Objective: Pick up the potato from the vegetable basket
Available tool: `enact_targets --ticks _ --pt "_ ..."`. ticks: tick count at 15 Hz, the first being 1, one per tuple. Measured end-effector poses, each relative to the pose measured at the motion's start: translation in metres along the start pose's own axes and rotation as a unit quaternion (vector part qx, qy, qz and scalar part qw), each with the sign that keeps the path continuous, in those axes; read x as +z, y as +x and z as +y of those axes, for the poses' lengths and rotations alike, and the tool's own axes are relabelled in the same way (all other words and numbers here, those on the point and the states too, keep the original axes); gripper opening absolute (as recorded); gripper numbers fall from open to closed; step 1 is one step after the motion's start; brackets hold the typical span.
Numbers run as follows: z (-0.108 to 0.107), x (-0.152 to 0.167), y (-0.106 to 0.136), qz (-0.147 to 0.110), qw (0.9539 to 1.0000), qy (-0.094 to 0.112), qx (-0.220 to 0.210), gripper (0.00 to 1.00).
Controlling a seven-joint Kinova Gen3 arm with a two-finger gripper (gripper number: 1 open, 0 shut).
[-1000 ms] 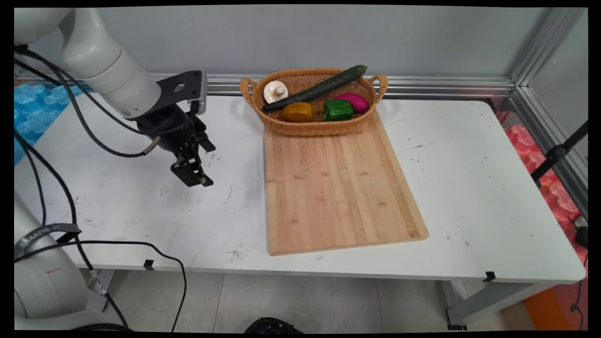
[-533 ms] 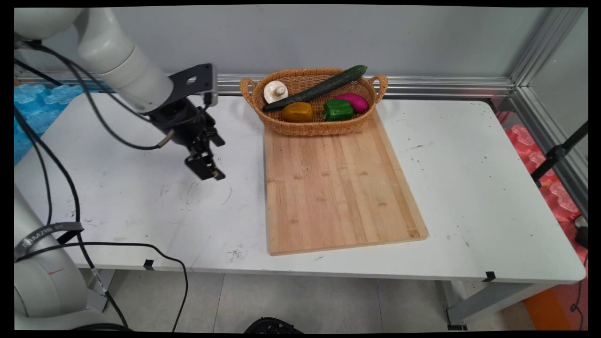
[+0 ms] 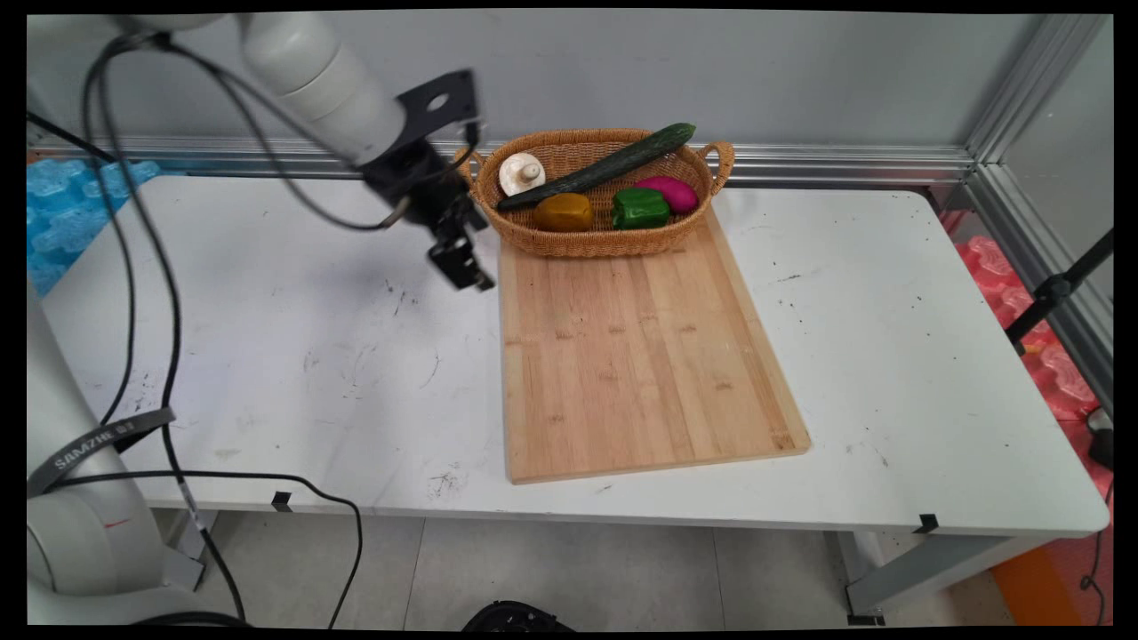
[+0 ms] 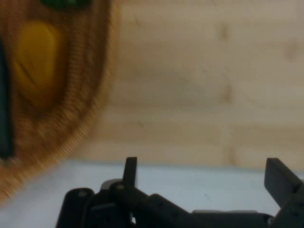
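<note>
Hovering over the bench (image 3: 267, 356) at upper centre-left of the frame, the end effector (image 3: 462, 267) hangs just beside the board's (image 3: 640, 356) far-left corner and the basket's (image 3: 597, 242) left end. Fingers (image 4: 130, 172) spread wide, nothing between them. Board's long axis runs from frame bottom up to the basket. Basket holds a cucumber (image 3: 600, 166) lying diagonally, tip toward upper right, plus a mushroom (image 3: 521, 173), yellow pepper (image 3: 563, 212), green pepper (image 3: 639, 208) and a magenta piece (image 3: 671, 191).

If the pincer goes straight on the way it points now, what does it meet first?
Probably the wooden cutting board: the open pincer looks onto its edge, beside the wicker basket. Depth is uncertain.
</note>
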Motion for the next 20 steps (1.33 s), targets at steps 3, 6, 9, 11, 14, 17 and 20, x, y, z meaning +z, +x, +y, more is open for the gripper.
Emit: enact_targets --ticks 3,6,9,11,14,17,20 --pt "-0.025 0.009 0.029 0.014 0.9997 0.013 0.017 1.00" --pt "-0.049 0.020 0.049 0.025 0.9991 0.021 0.028 1.00" --pt "-0.076 0.032 0.066 0.035 0.9982 0.029 0.039 1.00" --pt "-0.089 0.039 0.070 0.037 0.9979 0.030 0.045 1.00" --pt "-0.111 0.053 0.072 0.038 0.9976 0.028 0.051 1.00" --pt "-0.126 0.064 0.069 0.038 0.9978 0.025 0.049 1.00" --pt "-0.138 0.077 0.065 0.039 0.9980 0.019 0.046 1.00"
